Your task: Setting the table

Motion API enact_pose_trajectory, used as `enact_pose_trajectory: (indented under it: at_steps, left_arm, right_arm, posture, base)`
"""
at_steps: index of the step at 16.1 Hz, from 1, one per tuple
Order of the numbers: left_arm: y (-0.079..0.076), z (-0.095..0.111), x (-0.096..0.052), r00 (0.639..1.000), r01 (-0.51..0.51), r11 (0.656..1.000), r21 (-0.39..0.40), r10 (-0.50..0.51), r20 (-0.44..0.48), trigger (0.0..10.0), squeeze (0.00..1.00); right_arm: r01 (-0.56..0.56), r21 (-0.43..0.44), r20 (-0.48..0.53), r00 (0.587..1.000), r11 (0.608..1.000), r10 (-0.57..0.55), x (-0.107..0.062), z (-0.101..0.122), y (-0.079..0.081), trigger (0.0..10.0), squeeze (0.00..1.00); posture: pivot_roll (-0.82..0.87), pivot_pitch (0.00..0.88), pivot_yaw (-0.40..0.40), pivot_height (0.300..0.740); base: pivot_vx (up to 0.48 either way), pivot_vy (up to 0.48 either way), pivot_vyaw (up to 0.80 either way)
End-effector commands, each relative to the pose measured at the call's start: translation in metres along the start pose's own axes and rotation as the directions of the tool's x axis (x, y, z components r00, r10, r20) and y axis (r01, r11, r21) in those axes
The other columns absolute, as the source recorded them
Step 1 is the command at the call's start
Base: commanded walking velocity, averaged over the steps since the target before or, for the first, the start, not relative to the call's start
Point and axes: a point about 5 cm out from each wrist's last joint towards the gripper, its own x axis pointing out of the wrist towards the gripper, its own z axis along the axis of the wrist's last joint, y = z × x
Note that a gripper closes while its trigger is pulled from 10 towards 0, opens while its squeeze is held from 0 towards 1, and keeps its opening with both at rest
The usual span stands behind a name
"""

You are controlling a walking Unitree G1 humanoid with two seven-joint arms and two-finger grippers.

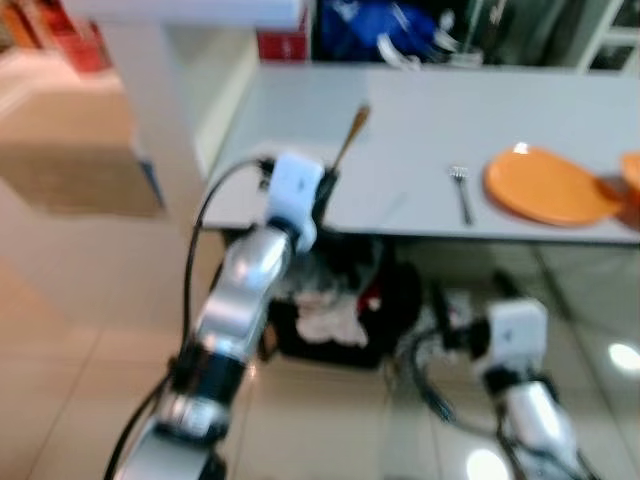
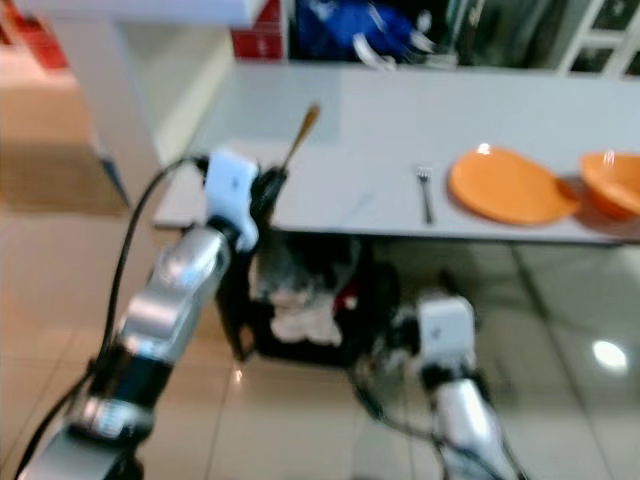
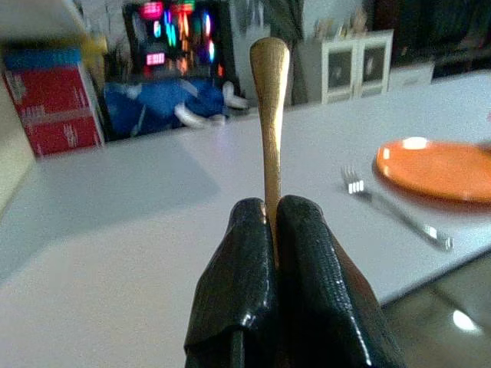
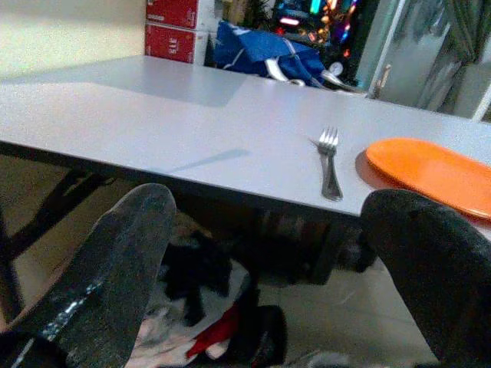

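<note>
Gripping gold utensil (image 3: pixel 270 115) (left gripper (image 3: pixel 275 222)) over table (image 1: pixel 420 130) edge.

White marks stand on the red boxes (image 3: pixel 57 107) beyond the table; too blurred to read.
</note>
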Motion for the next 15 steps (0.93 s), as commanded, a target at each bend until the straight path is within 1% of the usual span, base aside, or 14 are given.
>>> enact_pose_trajectory:
  at_steps: [1,3,7,8,9,10,11,12,14,15]
  left_arm:
    - [-0.001,0.006,0.003,1.0,0.002,1.0,0.006,-0.002,0.021,0.0,0.0]
    - [0.002,0.005,0.005,1.0,-0.002,1.0,0.02,0.002,0.014,0.0,0.0]
    - [0.004,0.002,0.007,1.0,-0.008,1.0,0.018,0.008,0.005,0.0,0.0]
    - [0.005,0.0,0.006,1.0,-0.019,1.0,0.008,0.019,0.001,0.0,0.0]
    - [0.008,-0.002,0.004,0.999,-0.045,0.999,-0.008,0.045,-0.001,0.0,0.0]
    - [0.012,-0.001,0.002,0.997,-0.07,0.996,-0.049,0.071,0.009,0.0,0.0]
    - [0.014,-0.002,0.002,0.996,-0.092,0.994,-0.052,0.092,0.003,0.0,0.0]
    - [0.015,0.0,0.002,0.993,-0.118,0.989,-0.089,0.119,0.01,0.0,0.0]
    - [0.013,0.002,0.006,0.988,-0.153,0.981,-0.122,0.155,0.01,0.0,0.0]
    - [0.008,0.0,0.01,0.987,-0.161,0.978,-0.129,0.161,-0.011,0.0,0.0]
  right_arm:
    - [0.005,-0.007,0.008,1.0,1.0,-0.005,0.0,0.002,-0.003,10.0,0.0]
    - [0.005,-0.008,0.008,1.0,1.0,-0.005,0.0,0.002,-0.003,10.0,0.0]
    - [0.009,-0.01,0.011,1.0,1.0,-0.009,0.001,0.002,-0.004,10.0,0.0]
    - [0.008,-0.01,0.009,1.0,1.0,-0.008,0.0,0.001,-0.004,10.0,0.0]
    - [0.008,-0.01,0.006,1.0,1.0,-0.007,-0.001,0.001,-0.005,10.0,0.0]
    - [0.007,-0.008,0.003,1.0,1.0,-0.007,-0.002,0.0,-0.005,10.0,0.0]
    - [0.007,-0.007,0.0,1.0,1.0,-0.007,-0.003,0.0,-0.005,10.0,0.0]
    - [0.005,-0.006,-0.002,1.0,1.0,-0.005,-0.003,-0.001,-0.005,10.0,0.0]
    - [0.001,-0.006,-0.005,1.0,1.0,-0.001,-0.004,-0.001,-0.005,10.0,0.0]
    - [-0.002,-0.007,-0.007,1.0,1.0,0.002,-0.004,-0.002,-0.004,10.0,0.0]
  posture:
    - [-0.15,0.0,0.049,0.736]
    - [-0.15,0.0,0.05,0.736]
    - [-0.16,0.0,0.053,0.736]
    - [-0.15,0.0,0.049,0.736]
    - [-0.15,0.0,0.047,0.736]
    - [-0.15,0.0,0.043,0.736]
    - [-0.15,0.0,0.043,0.736]
    - [-0.14,0.0,0.039,0.736]
    - [-0.14,0.0,0.038,0.736]
    - [-0.14,0.0,0.038,0.736]
  base:
    - [0.0,-0.416,0.0]
    - [0.0,-0.422,0.0]
    - [0.0,-0.419,0.0]
    - [0.379,-0.289,0.0]
    - [0.0,0.0,0.0]
    - [0.0,0.0,0.0]
    - [0.0,0.0,0.0]
    - [0.0,0.0,0.0]
    - [0.375,0.0,0.0]
    - [0.48,0.0,0.0]
